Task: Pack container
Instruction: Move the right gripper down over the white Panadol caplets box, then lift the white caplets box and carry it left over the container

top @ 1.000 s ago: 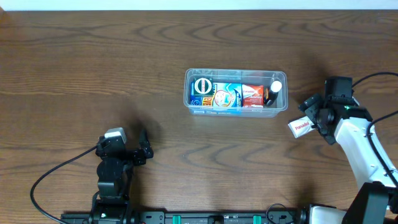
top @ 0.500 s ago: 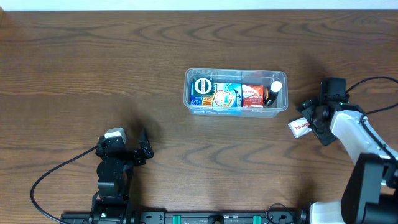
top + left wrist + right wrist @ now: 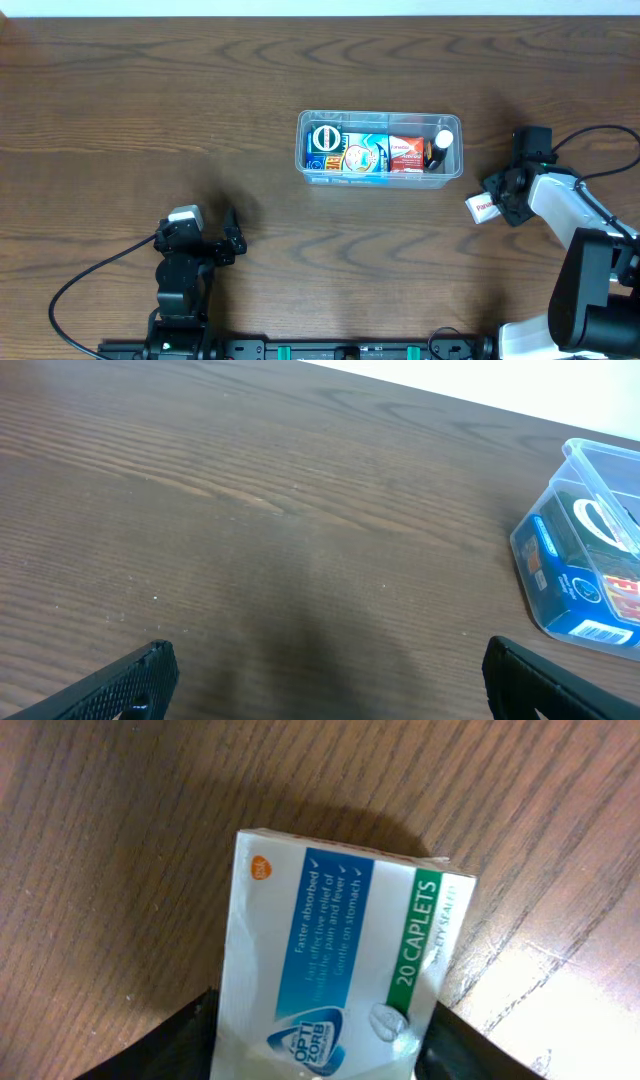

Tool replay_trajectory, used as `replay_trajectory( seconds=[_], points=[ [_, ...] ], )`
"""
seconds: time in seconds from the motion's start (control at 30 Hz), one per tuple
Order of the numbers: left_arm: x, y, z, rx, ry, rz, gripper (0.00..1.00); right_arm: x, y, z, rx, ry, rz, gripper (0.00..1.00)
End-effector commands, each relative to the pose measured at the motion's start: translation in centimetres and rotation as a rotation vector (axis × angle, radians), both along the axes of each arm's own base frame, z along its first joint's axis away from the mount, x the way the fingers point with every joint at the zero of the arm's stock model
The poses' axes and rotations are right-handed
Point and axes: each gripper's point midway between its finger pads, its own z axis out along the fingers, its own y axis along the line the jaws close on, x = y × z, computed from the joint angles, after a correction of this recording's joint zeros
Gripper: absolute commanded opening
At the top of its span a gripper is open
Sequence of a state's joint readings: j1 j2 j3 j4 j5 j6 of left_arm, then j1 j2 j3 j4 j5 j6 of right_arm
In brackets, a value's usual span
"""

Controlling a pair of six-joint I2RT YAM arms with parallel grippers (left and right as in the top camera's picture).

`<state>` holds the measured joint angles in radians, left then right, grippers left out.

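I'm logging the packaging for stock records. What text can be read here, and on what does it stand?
"20 CAPLETS": green band on the white box.
"Faster absorbed": blue panel of that box; the lines below are blurred.
"OPTI ZORB": bottom of that panel.
Labels on the boxes inside the container: "Panadol" on the red one; most others too small to read.

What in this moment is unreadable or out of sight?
Right wrist: whether the right tool grips the caplet box; the bottom edge cuts off its fingers.
Overhead: that box's finer print is too small to read.
Left wrist: the container is cut off by the right edge.
Overhead: most labels on the packs inside are too small.
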<state>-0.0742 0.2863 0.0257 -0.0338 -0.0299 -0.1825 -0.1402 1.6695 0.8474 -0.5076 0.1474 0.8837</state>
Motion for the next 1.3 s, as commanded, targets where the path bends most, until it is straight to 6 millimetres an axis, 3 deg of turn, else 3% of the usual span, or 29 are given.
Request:
replay_trajectory(
  seconds=[0.0,0.17,0.37,0.5,0.6,0.73,0.9,1.03,1.1,1.27],
  points=[
    [-0.6,0.2,-1.8,0.016,0.058,0.008,0.98,-0.3,-0.3,-0.3,-0.011,0.017,0.008,0.58],
    [-0.6,0.2,-1.8,0.016,0.057,0.008,0.98,-0.2,-0.3,-0.1,-0.018,0.018,0.039,0.59],
    [-0.6,0.2,-1.8,0.017,0.057,0.008,0.98,0.3,-0.4,1.1,-0.032,-0.012,0.068,0.38],
    [-0.6,0.2,-1.8,0.016,0.058,0.008,0.98,0.5,-0.4,1.8,-0.039,-0.032,0.083,0.47],
    [-0.6,0.2,-1.8,0.017,0.057,0.008,0.98,1.1,-0.5,2.9,-0.063,-0.055,0.149,0.48],
    [-0.6,0.2,-1.8,0.016,0.058,0.008,0.98,2.7,-0.6,7.2,-0.133,-0.124,0.295,0.45],
    [-0.6,0.2,-1.8,0.016,0.058,0.008,0.98,4.8,0.1,16.0,-0.201,-0.272,0.476,0.38],
    [-0.6,0.2,-1.8,0.016,0.058,0.008,0.98,6.3,3.0,22.6,-0.223,-0.428,0.673,0.38],
    [-0.6,0.2,-1.8,0.017,0.057,0.008,0.98,6.7,4.6,25.0,-0.245,-0.483,0.750,0.40],
    [-0.6,0.2,-1.8,0.017,0.057,0.008,0.98,7.6,10.0,27.5,-0.334,-0.551,1.016,0.39]
  ],
)
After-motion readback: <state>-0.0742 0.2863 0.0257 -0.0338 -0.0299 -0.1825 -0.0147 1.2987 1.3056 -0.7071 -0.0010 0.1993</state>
